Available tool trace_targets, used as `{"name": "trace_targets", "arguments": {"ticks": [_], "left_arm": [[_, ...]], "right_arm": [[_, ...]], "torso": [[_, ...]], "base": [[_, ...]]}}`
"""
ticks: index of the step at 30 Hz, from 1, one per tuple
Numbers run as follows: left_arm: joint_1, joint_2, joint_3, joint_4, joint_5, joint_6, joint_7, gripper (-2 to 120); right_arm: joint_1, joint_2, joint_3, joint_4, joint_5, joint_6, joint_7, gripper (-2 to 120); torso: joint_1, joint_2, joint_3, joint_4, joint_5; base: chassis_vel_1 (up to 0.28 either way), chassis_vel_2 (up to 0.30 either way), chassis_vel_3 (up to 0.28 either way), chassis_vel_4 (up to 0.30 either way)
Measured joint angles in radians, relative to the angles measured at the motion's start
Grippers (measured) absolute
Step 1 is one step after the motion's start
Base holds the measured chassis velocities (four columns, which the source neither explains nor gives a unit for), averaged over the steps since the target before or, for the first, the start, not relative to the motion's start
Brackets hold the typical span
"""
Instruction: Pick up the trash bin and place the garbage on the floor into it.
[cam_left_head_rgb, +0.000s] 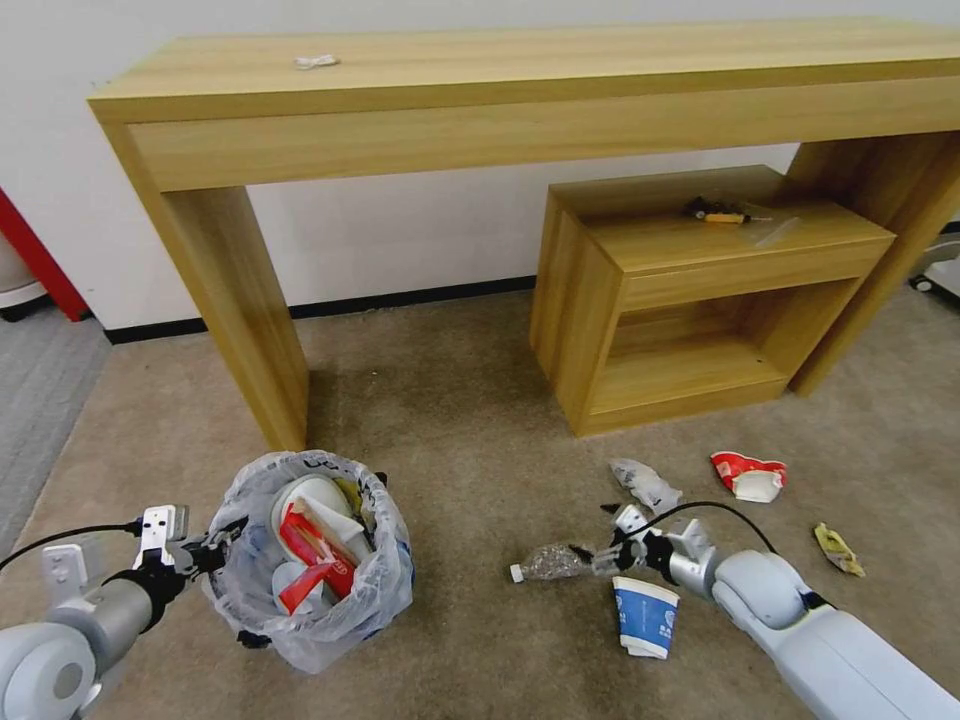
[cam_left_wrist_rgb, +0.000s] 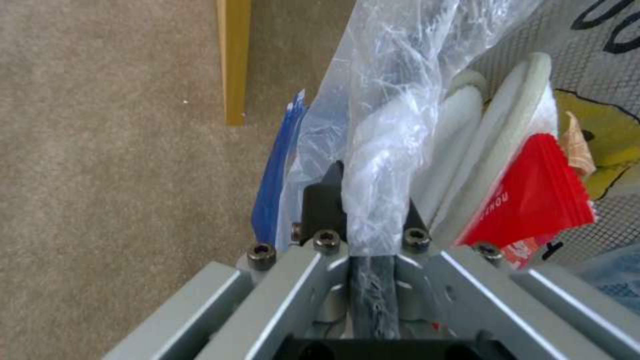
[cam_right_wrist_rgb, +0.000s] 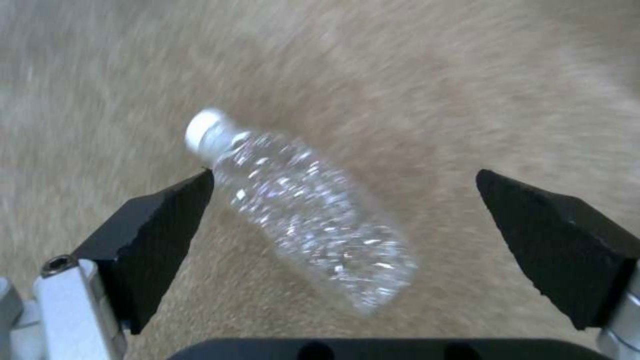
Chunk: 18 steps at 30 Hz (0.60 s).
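The trash bin (cam_left_head_rgb: 312, 560) stands on the beige floor (cam_left_head_rgb: 460, 400), its white bag holding white slippers (cam_left_wrist_rgb: 507, 140) and a red wrapper (cam_left_wrist_rgb: 533, 200). My left gripper (cam_left_head_rgb: 215, 555) is shut on the bin's bagged rim (cam_left_wrist_rgb: 373, 165). A clear bottle (cam_left_head_rgb: 548, 562) lies on the carpet. My right gripper (cam_left_head_rgb: 592, 556) is open, its fingers either side of the bottle (cam_right_wrist_rgb: 300, 210), apart from it. Near it lie a blue-white paper cup (cam_left_head_rgb: 643, 615), a crushed red-and-white paper cup, a yellow wrapper (cam_left_head_rgb: 838, 550) and a crumpled pale piece (cam_left_head_rgb: 645, 484).
A long wooden desk (cam_left_head_rgb: 500, 90) spans the wall; its leg (cam_left_head_rgb: 245, 320) stands just behind the bin. A low wooden shelf unit (cam_left_head_rgb: 700, 300) carries a black-and-orange object (cam_left_head_rgb: 718, 212). Grey carpet (cam_left_head_rgb: 40, 380) begins at the left.
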Motion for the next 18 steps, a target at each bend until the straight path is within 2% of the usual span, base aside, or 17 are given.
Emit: {"name": "trace_targets", "arguments": {"ticks": [1, 4, 5, 8, 9, 11, 13, 15, 18], "left_arm": [[0.000, 0.000, 0.000, 0.000, 0.000, 0.000, 0.000, 0], [0.007, -0.010, -0.011, -0.018, 0.000, 0.000, -0.001, 0], [0.007, -0.010, -0.011, -0.018, 0.000, 0.000, -0.001, 0], [0.007, -0.016, -0.020, -0.030, 0.000, 0.000, -0.002, 0], [0.007, -0.016, -0.020, -0.030, 0.000, 0.000, -0.002, 0], [0.005, -0.018, -0.024, -0.039, -0.001, 0.000, -0.002, 0], [0.005, -0.018, -0.024, -0.039, -0.001, 0.000, -0.002, 0], [0.001, -0.024, -0.026, -0.044, -0.002, 0.000, -0.002, 0], [-0.001, -0.029, -0.027, -0.044, -0.002, 0.000, -0.002, 0]], "right_arm": [[0.000, 0.000, 0.000, 0.000, 0.000, 0.000, 0.000, 100], [0.119, 0.008, -0.149, -0.074, -0.039, -0.004, -0.039, 100], [0.119, 0.008, -0.149, -0.074, -0.039, -0.004, -0.039, 100], [0.247, 0.023, -0.272, -0.151, -0.074, -0.003, -0.073, 100], [0.247, 0.023, -0.272, -0.151, -0.074, -0.003, -0.073, 100], [0.324, 0.042, -0.344, -0.213, -0.113, 0.001, -0.106, 100], [0.330, 0.043, -0.349, -0.217, -0.116, 0.001, -0.109, 100], [0.403, 0.068, -0.428, -0.287, -0.131, -0.001, -0.151, 100], [0.437, 0.087, -0.478, -0.337, -0.154, 0.013, -0.170, 100]], "torso": [[0.000, 0.000, 0.000, 0.0000, 0.0000], [0.000, 0.000, 0.000, -0.0003, 0.0000], [0.000, 0.000, 0.000, -0.0003, 0.0000], [0.000, 0.000, 0.000, -0.0002, -0.0002], [0.000, 0.000, 0.000, -0.0002, -0.0002], [0.000, 0.000, 0.000, 0.0000, 0.0002], [0.000, 0.000, 0.000, 0.0000, 0.0002], [0.000, 0.000, 0.000, -0.0002, -0.0002], [0.000, 0.000, 0.000, -0.0003, -0.0001]], "base": [[0.000, 0.000, 0.000, 0.000], [0.000, 0.000, 0.000, 0.000], [0.000, 0.000, 0.000, 0.000], [0.000, 0.000, 0.000, 0.000], [0.000, 0.000, 0.000, 0.000], [0.000, 0.000, 0.000, 0.000], [0.000, 0.000, 0.000, 0.000], [0.000, 0.000, 0.000, 0.000], [0.000, 0.000, 0.000, 0.000]]}}
